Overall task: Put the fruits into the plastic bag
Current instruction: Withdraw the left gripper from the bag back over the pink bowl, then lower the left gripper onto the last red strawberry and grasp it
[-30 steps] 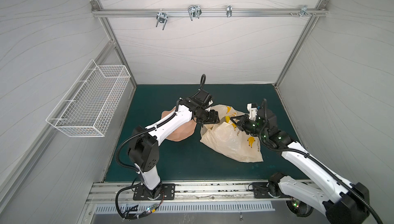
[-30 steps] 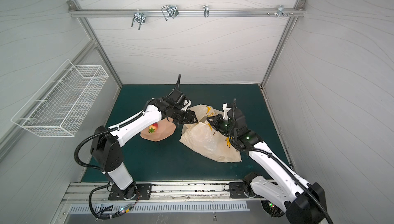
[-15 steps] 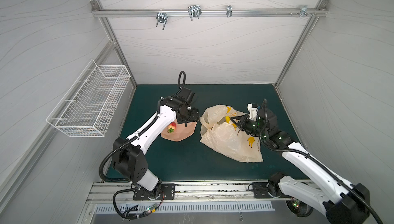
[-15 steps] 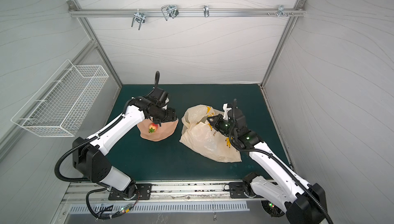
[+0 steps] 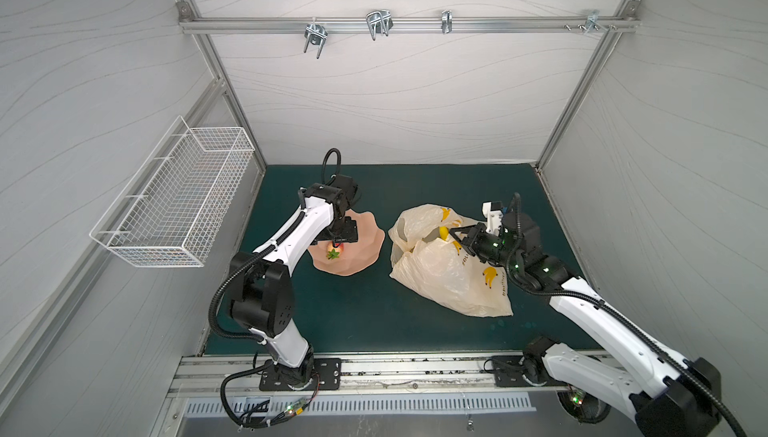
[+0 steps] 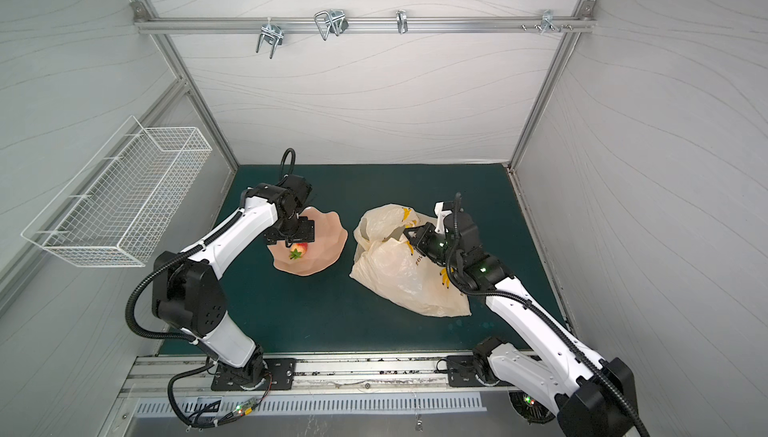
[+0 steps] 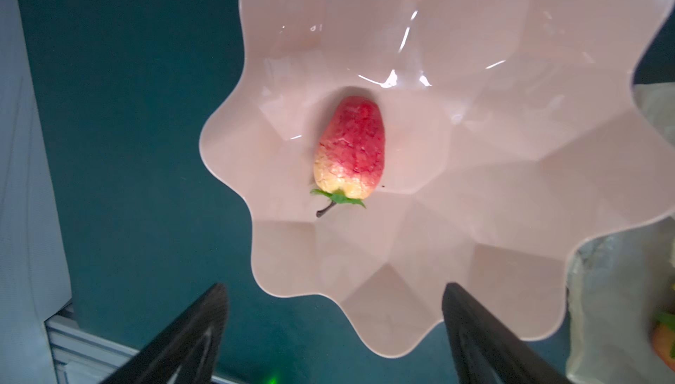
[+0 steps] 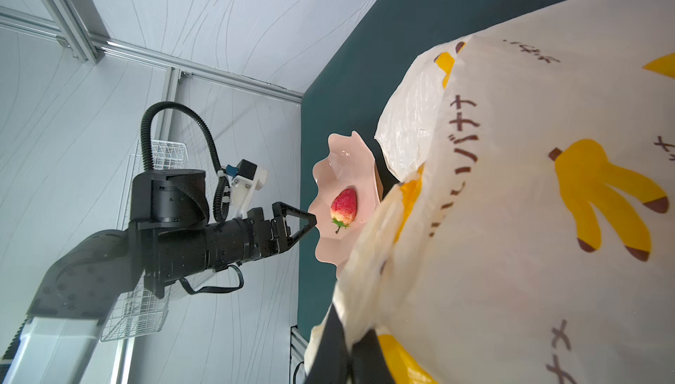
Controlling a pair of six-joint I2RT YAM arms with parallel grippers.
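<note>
My left pincer [image 7: 333, 287] is released, its two black fingers [image 7: 190, 331] spread wide with nothing between them. It hangs over the wavy-edged pink dish [image 7: 475, 217], pointing down into it. The strawberry [image 7: 350, 146] lies on its side in the hollow of the dish, ahead of the fingertips and clear of both; its green-leafed stem end is turned towards the pincer and its red tip away. In both top views the left pincer [image 5: 338, 239] [image 6: 291, 241] stands right above the strawberry [image 5: 333, 253] [image 6: 298, 250]. It is the one fruit in the dish [image 5: 361, 248] [image 6: 328, 239].

My right pincer [image 8: 352, 353] is clenched on the plastic bag [image 8: 511, 217], with a fold of the cream film pinched between its fingers at the bag's rim. From there the bag spreads away from the pincer, banana prints and dark lettering facing the wrist camera. In both top views the plastic bag [image 5: 440, 277] [image 6: 399, 277] lies crumpled on the green bench [image 5: 374, 322], mouth towards the dish and well apart from the left pincer. The right pincer [image 5: 459, 234] holds the bag's upper edge. Something yellow shows in the mouth just beside it; fruit or print, I cannot tell.
</note>
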